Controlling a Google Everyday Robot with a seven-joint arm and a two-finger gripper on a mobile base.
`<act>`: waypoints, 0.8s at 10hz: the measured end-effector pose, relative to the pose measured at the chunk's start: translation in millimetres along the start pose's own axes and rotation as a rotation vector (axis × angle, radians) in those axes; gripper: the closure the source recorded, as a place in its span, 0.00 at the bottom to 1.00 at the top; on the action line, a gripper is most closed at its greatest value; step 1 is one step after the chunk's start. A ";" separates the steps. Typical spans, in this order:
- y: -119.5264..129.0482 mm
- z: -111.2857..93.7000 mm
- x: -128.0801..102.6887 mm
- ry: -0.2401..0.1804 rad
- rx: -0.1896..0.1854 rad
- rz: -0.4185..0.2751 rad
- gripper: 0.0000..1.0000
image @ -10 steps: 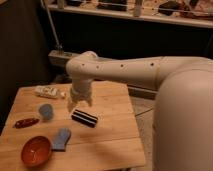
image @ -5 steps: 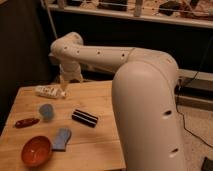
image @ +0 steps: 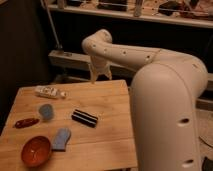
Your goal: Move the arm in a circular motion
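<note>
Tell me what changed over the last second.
The arm swung round: its gripper rose from over the middle of the wooden table, pulled back to the far edge, then shifted right along it in the view. It grasped nothing. The orange bowl and the other items stayed put.

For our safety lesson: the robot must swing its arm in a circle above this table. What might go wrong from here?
1. The claw hangs high by the far edge of the table; a dipping circle could strike the wood.
2. A low sweep might knock the bottle lying near that edge.
3. The bend of the arm sits close to the shelf behind; a wide circle could hit it.
</note>
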State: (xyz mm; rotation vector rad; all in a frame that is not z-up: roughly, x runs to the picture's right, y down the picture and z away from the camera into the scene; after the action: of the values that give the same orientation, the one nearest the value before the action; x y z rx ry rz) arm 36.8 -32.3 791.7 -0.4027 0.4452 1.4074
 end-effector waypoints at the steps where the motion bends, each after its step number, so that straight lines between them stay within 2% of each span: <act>1: -31.4 6.8 33.7 0.034 0.023 0.084 0.35; 2: -55.6 13.0 81.4 0.081 0.035 0.170 0.35; 3: -64.5 17.5 140.8 0.140 0.040 0.230 0.35; 4: -60.6 17.8 180.7 0.176 0.034 0.249 0.35; 5: -52.4 16.5 205.4 0.195 0.025 0.246 0.35; 6: -23.8 8.0 240.2 0.211 -0.005 0.194 0.35; 7: -4.6 2.1 250.4 0.208 -0.026 0.151 0.35; 8: 26.6 -8.4 256.0 0.192 -0.062 0.070 0.35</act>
State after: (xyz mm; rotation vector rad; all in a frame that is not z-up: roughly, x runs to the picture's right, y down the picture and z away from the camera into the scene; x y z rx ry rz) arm 37.4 183.1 650.5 -0.5806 0.5776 1.4585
